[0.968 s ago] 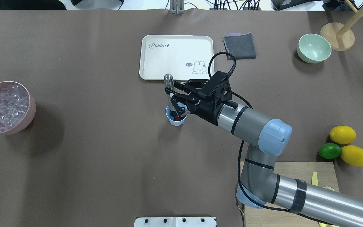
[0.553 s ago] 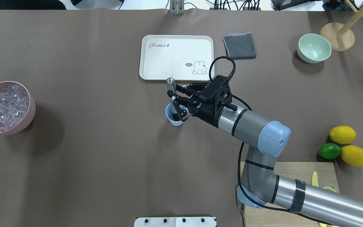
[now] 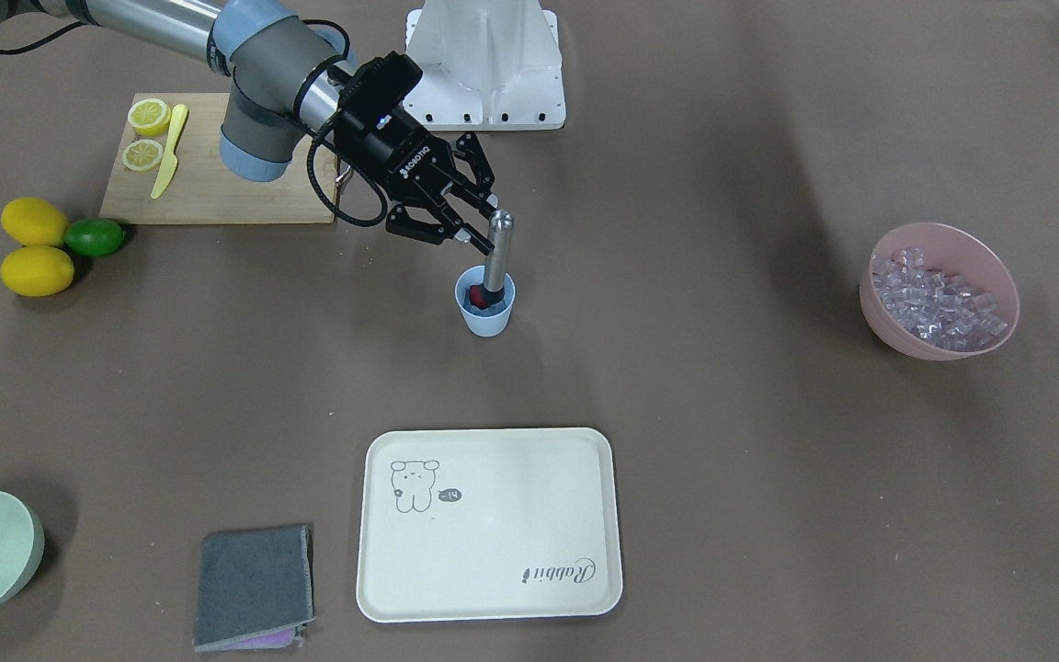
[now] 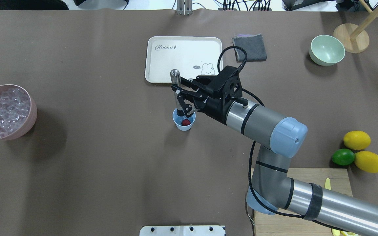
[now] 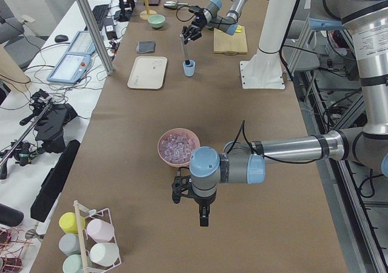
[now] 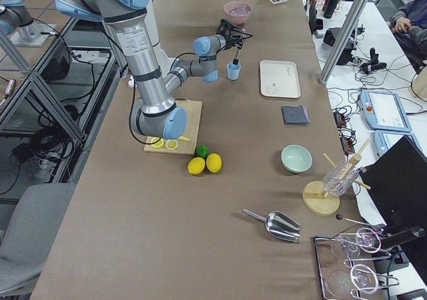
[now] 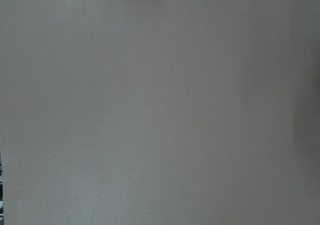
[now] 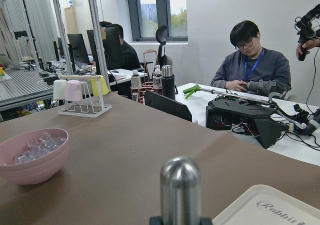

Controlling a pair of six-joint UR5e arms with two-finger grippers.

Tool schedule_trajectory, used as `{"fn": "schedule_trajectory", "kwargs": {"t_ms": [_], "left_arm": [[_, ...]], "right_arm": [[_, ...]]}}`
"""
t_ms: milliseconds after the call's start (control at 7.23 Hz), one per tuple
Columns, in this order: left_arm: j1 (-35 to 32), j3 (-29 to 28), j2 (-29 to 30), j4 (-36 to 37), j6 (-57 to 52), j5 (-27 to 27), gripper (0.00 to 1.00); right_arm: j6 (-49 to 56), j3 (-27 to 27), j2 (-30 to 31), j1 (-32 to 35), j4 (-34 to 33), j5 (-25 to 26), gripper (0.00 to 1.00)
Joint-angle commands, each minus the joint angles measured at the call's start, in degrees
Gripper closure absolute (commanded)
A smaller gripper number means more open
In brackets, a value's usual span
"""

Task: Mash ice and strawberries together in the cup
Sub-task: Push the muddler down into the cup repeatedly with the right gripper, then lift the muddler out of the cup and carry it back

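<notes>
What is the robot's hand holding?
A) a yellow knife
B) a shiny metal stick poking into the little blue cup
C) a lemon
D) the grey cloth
B: the right gripper is shut on the metal stick, and the front-facing view shows the stick's lower end down inside the cup, beside the red strawberry.

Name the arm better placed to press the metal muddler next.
Right. The right gripper grips the silver metal muddler, whose tip stands in the light-blue plastic cup beside the red strawberry; the left gripper hangs far away.
</notes>
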State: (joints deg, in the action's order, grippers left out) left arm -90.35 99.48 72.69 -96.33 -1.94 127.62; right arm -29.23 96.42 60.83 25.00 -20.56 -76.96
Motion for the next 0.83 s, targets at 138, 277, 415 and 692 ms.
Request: {"fn": "schedule_trajectory", "kwargs": {"t_ms": [138,277,415,692], "left_arm": [[0.0,-0.34,0.0,0.09,0.0,0.0,0.01],[0.0,-0.86,0.0,0.0,-0.09,0.0,0.01],[0.0,-1.04,0.0,-0.09,-0.09,0.0,0.01],[0.0,-1.04,0.0,-0.09,-0.17,0.0,0.01]], "right_arm": [[-15.7,13.41,-0.01,2.75,-31.37,-5.7,1.0],[-24.99,13.88,-0.01,5.12,-37.13,-12.01,1.0],[-32.83,13.97,-0.01,9.93,-43.45,-23.64,1.0],[-37.65,13.45,0.34,17.33,-57.06,-41.01,1.0]]}}
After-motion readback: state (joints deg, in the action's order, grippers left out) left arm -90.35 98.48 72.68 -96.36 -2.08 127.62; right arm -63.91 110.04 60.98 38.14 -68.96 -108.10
